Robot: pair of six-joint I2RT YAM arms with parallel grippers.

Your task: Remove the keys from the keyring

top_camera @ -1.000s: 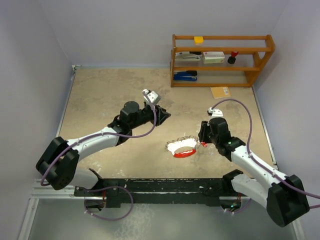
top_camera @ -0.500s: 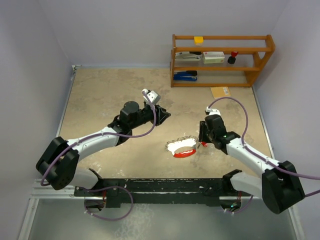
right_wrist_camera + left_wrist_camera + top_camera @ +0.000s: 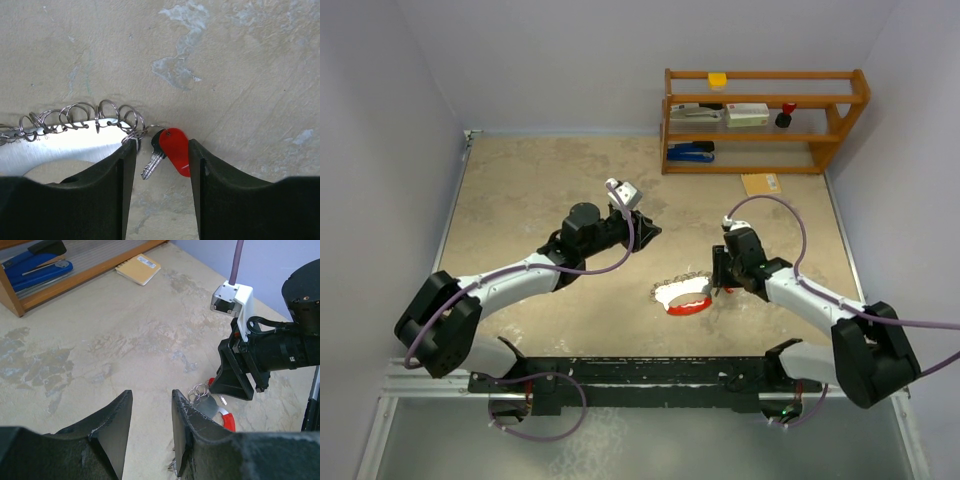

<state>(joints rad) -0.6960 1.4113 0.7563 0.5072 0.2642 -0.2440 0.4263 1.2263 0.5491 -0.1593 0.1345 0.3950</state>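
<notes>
Progress nil: small silvery key with black head [image 3: 167, 149] lying on mottled beige surface [image 3: 225, 75], apparently linked to red-and-white crescent fob with silvery rings [image 3: 65, 137]. Right end effector [image 3: 160, 165] spread astride key, gripping nothing; left end effector [image 3: 151, 400] parted, well apart. Detachment outstanding.

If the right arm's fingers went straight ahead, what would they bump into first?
Probably the small black-headed key: it lies on the table, right between the open fingers of the right gripper. How far off is unclear.
</notes>
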